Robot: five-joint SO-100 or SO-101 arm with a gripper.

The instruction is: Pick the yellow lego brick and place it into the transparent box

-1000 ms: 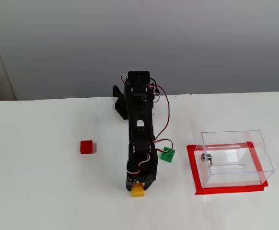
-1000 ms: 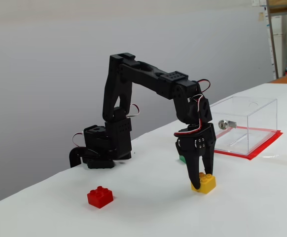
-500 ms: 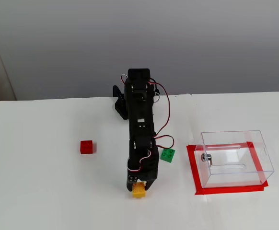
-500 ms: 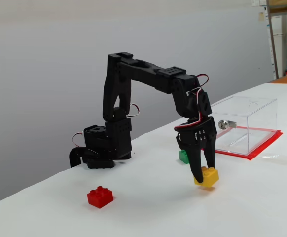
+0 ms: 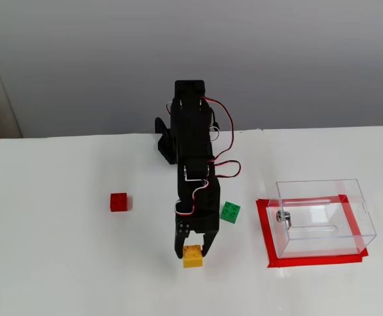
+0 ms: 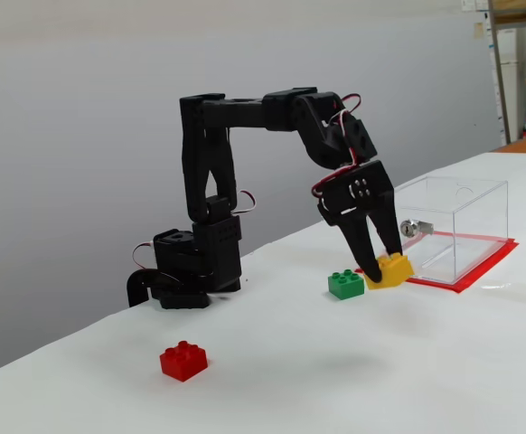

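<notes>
End effector [image 6: 382,270] grips the unmarked yellow lego brick [image 6: 390,269] aloft.

The pincer [image 6: 380,264] hides part of the yellow lego brick [image 6: 392,268].

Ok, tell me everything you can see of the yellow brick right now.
The yellow brick is a small, glossy yellow-orange plastic block with round studs on top. It is pinched between the black fingers of the claw, lifted clear of the white table and tilted in the side fixed view. It hangs short of the clear box, near the green brick without touching it.
</notes>
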